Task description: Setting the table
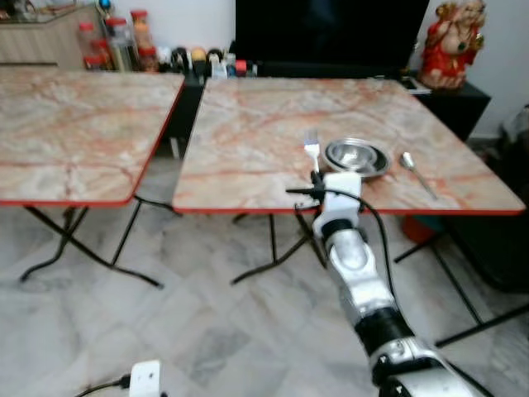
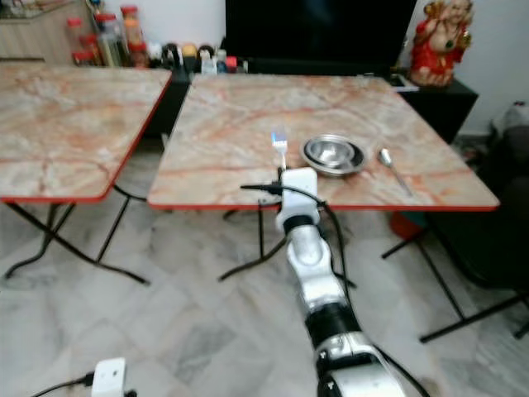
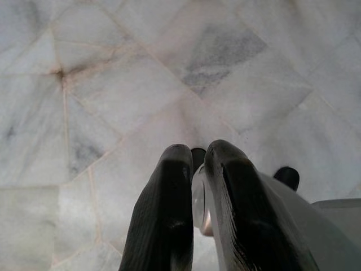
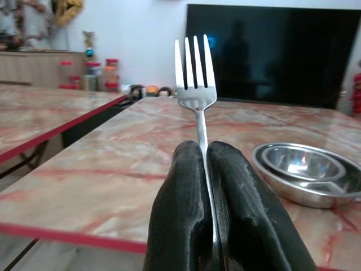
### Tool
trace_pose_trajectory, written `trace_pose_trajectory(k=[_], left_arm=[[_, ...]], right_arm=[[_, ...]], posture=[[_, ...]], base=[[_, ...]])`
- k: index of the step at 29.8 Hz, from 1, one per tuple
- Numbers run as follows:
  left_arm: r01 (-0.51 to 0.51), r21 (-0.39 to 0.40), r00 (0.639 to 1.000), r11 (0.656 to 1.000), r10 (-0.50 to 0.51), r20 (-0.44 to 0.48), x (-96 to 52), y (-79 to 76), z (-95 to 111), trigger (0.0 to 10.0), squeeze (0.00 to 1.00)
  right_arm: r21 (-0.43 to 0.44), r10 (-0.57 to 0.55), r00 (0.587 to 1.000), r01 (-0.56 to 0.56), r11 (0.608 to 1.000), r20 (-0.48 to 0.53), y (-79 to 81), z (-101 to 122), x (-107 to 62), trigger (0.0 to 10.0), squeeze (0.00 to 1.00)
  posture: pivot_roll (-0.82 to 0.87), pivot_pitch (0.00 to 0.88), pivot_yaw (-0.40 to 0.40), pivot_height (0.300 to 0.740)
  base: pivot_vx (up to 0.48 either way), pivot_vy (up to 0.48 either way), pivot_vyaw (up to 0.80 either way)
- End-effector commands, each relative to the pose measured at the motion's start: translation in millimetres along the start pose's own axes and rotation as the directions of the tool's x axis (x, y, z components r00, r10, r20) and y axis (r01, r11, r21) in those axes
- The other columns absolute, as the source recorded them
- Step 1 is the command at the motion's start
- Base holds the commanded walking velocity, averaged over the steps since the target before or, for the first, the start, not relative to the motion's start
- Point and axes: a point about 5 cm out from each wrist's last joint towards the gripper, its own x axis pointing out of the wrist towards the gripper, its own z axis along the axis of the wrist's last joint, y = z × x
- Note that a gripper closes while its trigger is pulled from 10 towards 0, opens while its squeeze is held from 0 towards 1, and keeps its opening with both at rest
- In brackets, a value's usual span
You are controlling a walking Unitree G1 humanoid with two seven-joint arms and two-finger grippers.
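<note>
The left end effector (image 3: 194,169) points down at a floor (image 3: 113,84) of pale grey-veined marble tiles with thin grout lines. Its two black fingers (image 3: 166,209) sit pressed close together, nothing gripped between them. Part of the robot's pale grey body (image 3: 316,226) shows just beside them.

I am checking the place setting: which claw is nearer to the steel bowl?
Right. The right claw, shut on the fork, is at the table edge just left of the steel bowl. The left claw hangs over the floor.
</note>
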Motion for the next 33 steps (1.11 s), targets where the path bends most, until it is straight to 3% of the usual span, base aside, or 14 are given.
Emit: trace_pose_trajectory(k=[1,5,9,14,23,33], left_arm=[[-0.018,-0.008,1.0,1.0,0.018,0.009,0.2,2.6,1,10.0,0.0],[-0.035,-0.021,0.998,0.999,0.036,0.057,0.9,5.5,9,10.0,0.0],[-0.021,-0.049,0.978,0.999,0.03,0.208,2.7,5.5,36,10.0,0.0],[0.008,-0.036,0.952,0.999,0.003,0.307,4.3,-0.6,60,10.0,0.0],[0.004,-0.033,0.933,0.999,0.008,0.36,5.2,-0.1,76,10.0,0.0],[0.022,-0.007,0.942,1.0,-0.018,0.336,6.4,-2.0,74,10.0,0.0]], right_arm=[[-0.014,0.003,1.0,-0.002,1.0,0.02,-1.9,8,4.0,10.0,0.0],[-0.013,0.003,1.0,-0.002,1.0,0.019,-2.1,8,3.8,10.0,0.0],[-0.006,0.0,1.0,0.0,1.0,0.018,-2.4,8,4.1,10.0,0.0],[-0.002,0.002,1.0,-0.002,1.0,0.017,-2.0,7,4.1,10.0,0.0],[-0.004,-0.002,1.0,0.002,1.0,0.019,-4.0,8,4.6,10.0,0.0],[0.018,-0.047,0.999,0.046,0.999,0.023,-13.6,9,6.3,10.0,0.0]], posture=[[0.05,0.0,-0.051,0.714],[0.05,0.0,-0.051,0.714],[0.05,0.0,-0.054,0.714],[0.06,0.0,-0.057,0.714],[0.05,0.0,-0.053,0.714],[0.06,0.0,-0.028,0.714]], base=[[0.326,0.0,0.0],[0.325,0.0,0.0],[0.327,0.0,0.0],[0.328,0.0,0.0],[0.368,0.0,0.0],[0.392,0.0,0.0]])
